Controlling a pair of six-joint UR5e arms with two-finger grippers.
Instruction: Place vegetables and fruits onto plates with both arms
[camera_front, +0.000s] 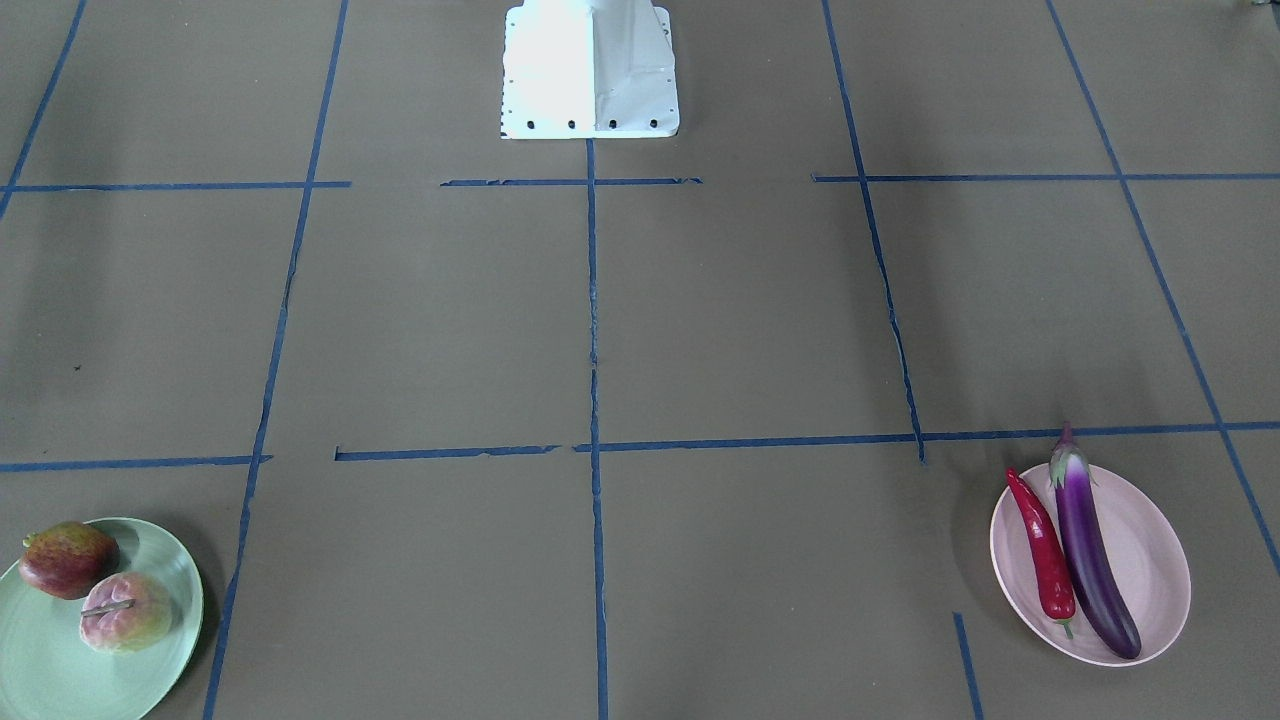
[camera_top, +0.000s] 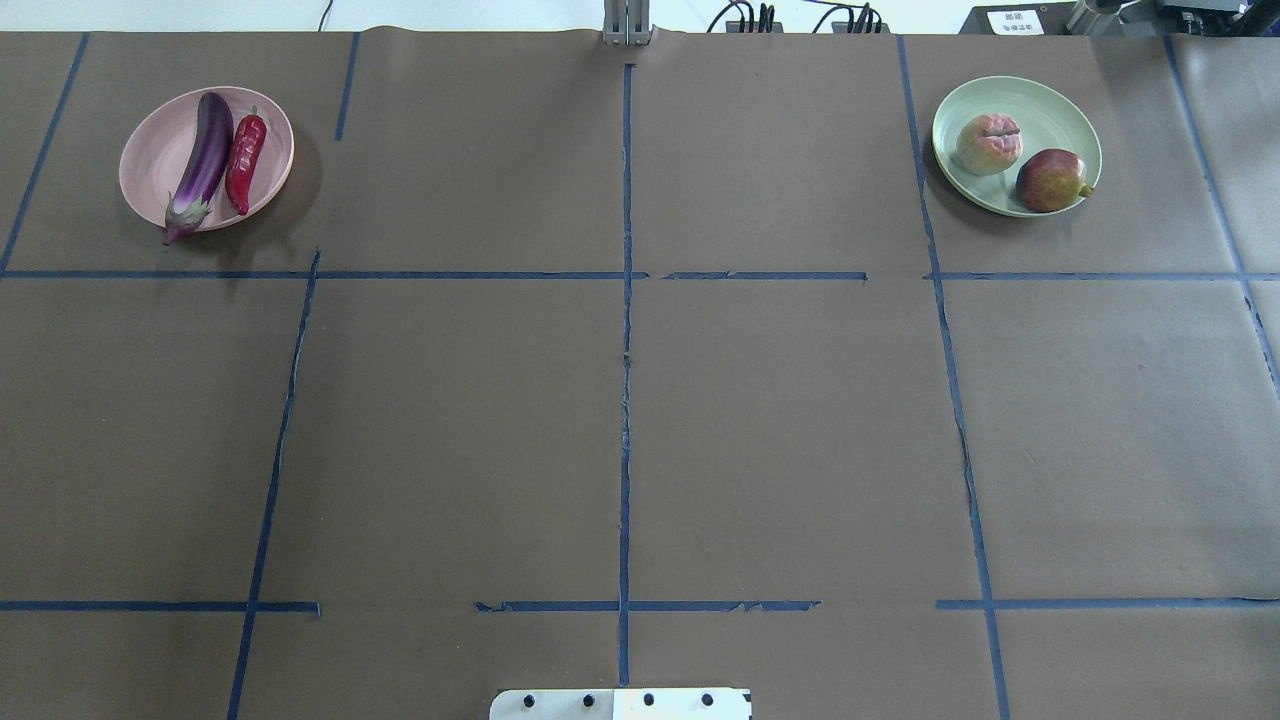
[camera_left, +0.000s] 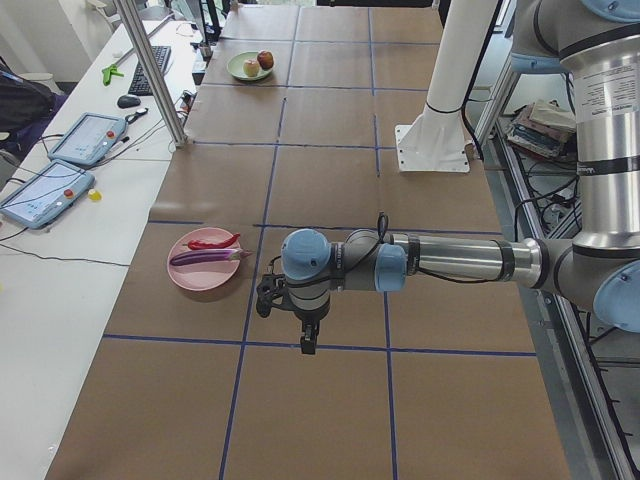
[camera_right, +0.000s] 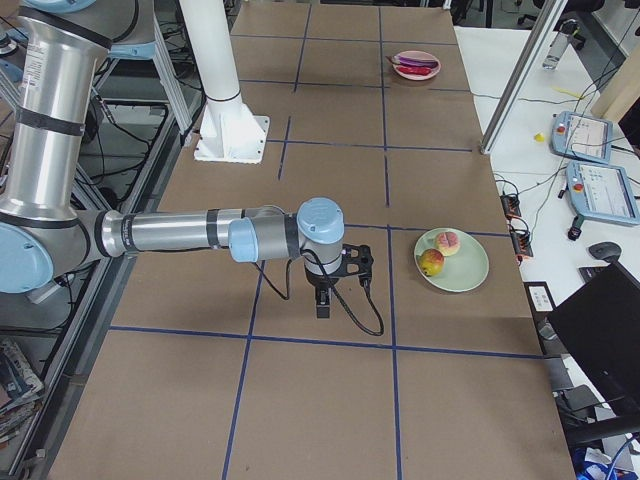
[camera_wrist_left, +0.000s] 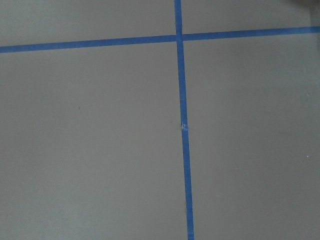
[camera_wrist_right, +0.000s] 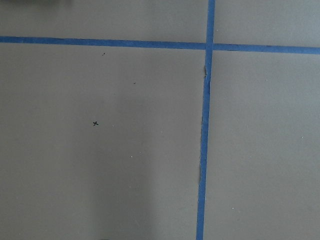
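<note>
We see brown table paper (camera_top: 780, 420) crossed by a grid of blue tape lines (camera_top: 625, 400). Far left, a pale pink plate (camera_top: 150, 160) holds a glossy purple eggplant (camera_top: 205, 155) and a red chili (camera_top: 245, 160). Far right, a mint green plate (camera_top: 1050, 110) holds a pink-yellow fruit (camera_top: 988, 143) and a dark red-green fruit (camera_top: 1050, 180). The left arm (camera_left: 450, 260) and the right arm (camera_right: 180, 233) are silver with light blue joint caps.

The table (camera_top: 450, 430) was big and covered in brown paper. Blue tape (camera_top: 626, 400) made lines on it like big squares, and it was torn in some spots. A long white desk (camera_left: 50, 300) stood beside the table. Two tablets (camera_left: 85, 138), a keyboard (camera_left: 158, 62) and a mouse (camera_left: 128, 101) lay on it. A shiny metal pole (camera_left: 155, 80) stood at the desk's edge. Books (camera_left: 540, 125) were stacked on the table's other side. The light was bright.
</note>
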